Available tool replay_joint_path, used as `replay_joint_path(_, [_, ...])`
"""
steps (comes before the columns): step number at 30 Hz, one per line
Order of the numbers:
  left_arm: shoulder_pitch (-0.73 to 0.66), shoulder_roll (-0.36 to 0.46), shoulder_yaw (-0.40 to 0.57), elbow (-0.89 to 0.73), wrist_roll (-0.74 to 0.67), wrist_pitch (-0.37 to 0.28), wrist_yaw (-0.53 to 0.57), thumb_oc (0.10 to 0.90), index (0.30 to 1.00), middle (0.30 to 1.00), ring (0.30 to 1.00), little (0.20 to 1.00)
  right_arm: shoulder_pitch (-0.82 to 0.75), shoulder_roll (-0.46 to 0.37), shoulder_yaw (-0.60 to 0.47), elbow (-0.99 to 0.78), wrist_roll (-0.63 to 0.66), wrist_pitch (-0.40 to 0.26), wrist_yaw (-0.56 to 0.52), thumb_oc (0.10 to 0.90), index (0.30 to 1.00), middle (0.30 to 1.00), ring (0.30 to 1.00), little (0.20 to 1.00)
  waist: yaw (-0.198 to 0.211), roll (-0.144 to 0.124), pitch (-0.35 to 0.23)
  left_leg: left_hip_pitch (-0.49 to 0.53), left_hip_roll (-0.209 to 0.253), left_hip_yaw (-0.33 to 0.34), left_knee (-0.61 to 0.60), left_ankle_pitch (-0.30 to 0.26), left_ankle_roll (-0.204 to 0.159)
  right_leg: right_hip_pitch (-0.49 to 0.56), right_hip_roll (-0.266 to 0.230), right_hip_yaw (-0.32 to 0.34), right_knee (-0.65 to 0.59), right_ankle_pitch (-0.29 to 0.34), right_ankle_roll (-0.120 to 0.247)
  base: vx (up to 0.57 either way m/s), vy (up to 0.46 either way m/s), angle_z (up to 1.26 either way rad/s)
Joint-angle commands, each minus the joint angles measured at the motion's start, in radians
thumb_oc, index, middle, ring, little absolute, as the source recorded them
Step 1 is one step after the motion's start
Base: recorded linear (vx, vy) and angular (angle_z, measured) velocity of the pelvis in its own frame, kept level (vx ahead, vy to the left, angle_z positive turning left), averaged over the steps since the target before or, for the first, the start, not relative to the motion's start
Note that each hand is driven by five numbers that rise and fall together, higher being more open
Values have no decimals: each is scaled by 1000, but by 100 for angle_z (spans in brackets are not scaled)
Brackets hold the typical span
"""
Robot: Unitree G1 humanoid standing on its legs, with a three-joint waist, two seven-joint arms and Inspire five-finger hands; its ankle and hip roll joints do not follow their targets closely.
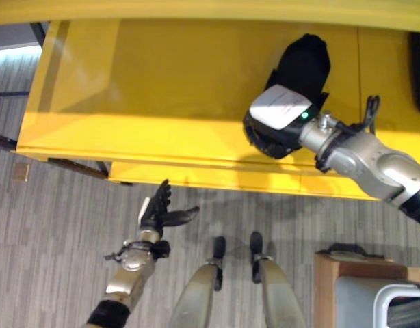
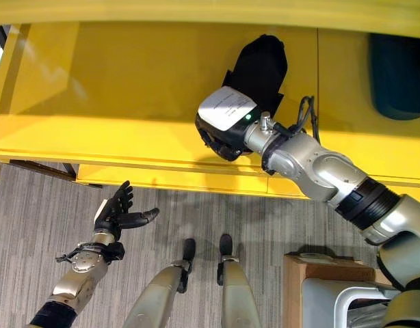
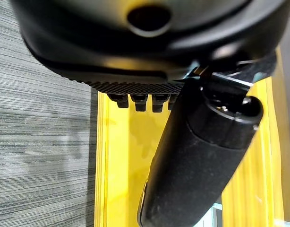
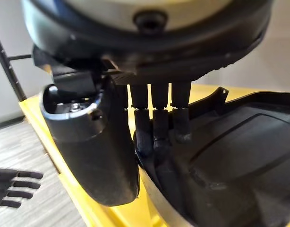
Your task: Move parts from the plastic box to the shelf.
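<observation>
A black moulded part (image 1: 302, 58) lies on the yellow shelf (image 1: 162, 82). My right hand (image 1: 275, 126) reaches in over the shelf's front edge and grips the near end of the part. In the right wrist view its fingers (image 4: 157, 127) curl over the rim of the part (image 4: 230, 156), with the thumb (image 4: 95, 146) on the outer side. My left hand (image 1: 157, 212) hangs below the shelf over the floor, fingers straight and spread, holding nothing. Its thumb (image 3: 201, 156) shows in the left wrist view against the shelf (image 3: 121, 161).
A second dark part (image 2: 400, 75) lies on the shelf further right. A wooden-edged stand (image 1: 360, 263) with a pale plastic box (image 1: 381, 301) stands at the lower right. Grey carpet (image 1: 53, 225) lies below the shelf.
</observation>
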Motion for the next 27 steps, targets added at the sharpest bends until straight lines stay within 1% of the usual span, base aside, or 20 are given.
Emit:
replay_joint_path(1, [31,59,-3,-82,-26,-75,-8,900,1000,1000,1000,1000,-145,-67,8,-81,-18,-23,-24,400,300,300,300,300,22,-13,-68,-19,61,27,70,-50,-48,19,-23,40,63,-39,33,0,0,0])
replay_joint_path(6, [31,64,-9,-84,-24,-74,-12,900,1000,1000,1000,1000,-166,-105,57,-81,-33,-34,-10,400,300,300,300,300,21,-12,-66,-18,62,26,66,-47,-51,19,-22,39,61,-38,33,0,0,0])
replay_joint_path(10, [29,65,-11,-84,-24,-74,-13,900,1000,1000,1000,1000,-182,-118,86,-81,-50,-39,-1,400,300,300,300,300,21,-12,-66,-19,63,25,65,-45,-52,20,-21,38,56,-37,32,0,0,0])
replay_joint_path(15, [29,73,-11,-85,-22,-74,-13,900,1000,1000,1000,1000,-238,-144,145,-83,-87,-50,3,400,300,300,300,300,19,-14,-67,-18,67,26,60,-42,-56,21,-21,35,53,-36,33,0,0,0])
replay_joint_path(27, [30,76,-9,-86,-23,-74,-13,900,1000,1000,1000,1000,-299,-191,202,-64,-135,-55,-6,400,300,300,300,300,15,-9,-69,-19,68,24,55,-38,-62,19,-20,31,57,-40,34,0,0,0])
